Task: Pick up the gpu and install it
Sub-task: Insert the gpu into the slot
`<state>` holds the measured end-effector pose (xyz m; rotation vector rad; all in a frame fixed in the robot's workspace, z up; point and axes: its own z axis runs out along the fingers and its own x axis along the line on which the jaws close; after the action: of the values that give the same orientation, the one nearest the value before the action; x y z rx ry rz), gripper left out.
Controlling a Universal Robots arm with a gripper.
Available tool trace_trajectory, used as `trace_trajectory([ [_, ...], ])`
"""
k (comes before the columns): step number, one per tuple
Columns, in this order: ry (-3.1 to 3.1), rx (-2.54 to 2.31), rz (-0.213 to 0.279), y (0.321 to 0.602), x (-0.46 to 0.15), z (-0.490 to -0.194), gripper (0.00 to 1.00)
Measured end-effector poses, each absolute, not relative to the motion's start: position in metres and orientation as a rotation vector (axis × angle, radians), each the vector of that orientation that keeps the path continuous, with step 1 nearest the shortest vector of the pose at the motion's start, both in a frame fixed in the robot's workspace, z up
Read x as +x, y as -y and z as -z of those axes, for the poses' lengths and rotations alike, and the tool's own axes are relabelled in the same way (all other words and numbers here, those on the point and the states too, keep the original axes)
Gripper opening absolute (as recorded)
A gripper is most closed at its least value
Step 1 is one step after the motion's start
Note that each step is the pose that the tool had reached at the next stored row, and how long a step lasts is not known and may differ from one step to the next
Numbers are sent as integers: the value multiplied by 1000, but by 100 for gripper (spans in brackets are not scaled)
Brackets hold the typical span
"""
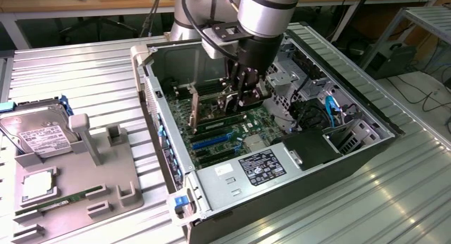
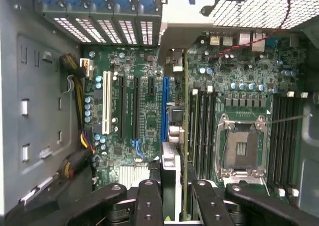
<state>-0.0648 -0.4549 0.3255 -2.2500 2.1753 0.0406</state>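
1. Tabletop (image 1: 84, 69): ribbed metal sheet; it carries all the items below.
2. PC case (image 1: 310, 196): lies on its side w/ the side panel off. The PSU (image 1: 262, 167) sits at the near end.
3. Gray fixture (image 1: 105, 170): at the ext. view's left, well apart from the case. It holds a silver HDD (image 1: 39, 133) and a slim green memory stick (image 1: 63, 202).
4. Mobo (image 2: 149, 111): green board on the case floor. It carries black expansion slots, one white slot (image 2: 106, 101), one blue slot (image 2: 165, 106) and an open CPU socket (image 2: 241, 149).
5. My arm (image 1: 264, 11) reaches down into the case, w/ my gripper (image 1: 242, 93) over the slot area.
6. The gpu (image 2: 171, 161) is a thin card, seen edge-on in the wrist view.
   - It stands upright, just beside the blue slot.
   - The PCB edge reads as a narrow line, w/ a light gray cooler block on one face.
   - Its silvery bracket (image 2: 184, 22) is at the far end, still short of the case's rear slot openings.
   - I cannot tell whether the card is seated in a slot.
7. My fingers (image 2: 149, 203) pinch the gpu, one on each face, at the end opposite the bracket.
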Motion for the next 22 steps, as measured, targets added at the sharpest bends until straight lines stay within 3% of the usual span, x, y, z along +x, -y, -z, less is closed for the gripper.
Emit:
trace_trajectory([
  [22,-2221,-2207,-39,453,-86,-295,28],
])
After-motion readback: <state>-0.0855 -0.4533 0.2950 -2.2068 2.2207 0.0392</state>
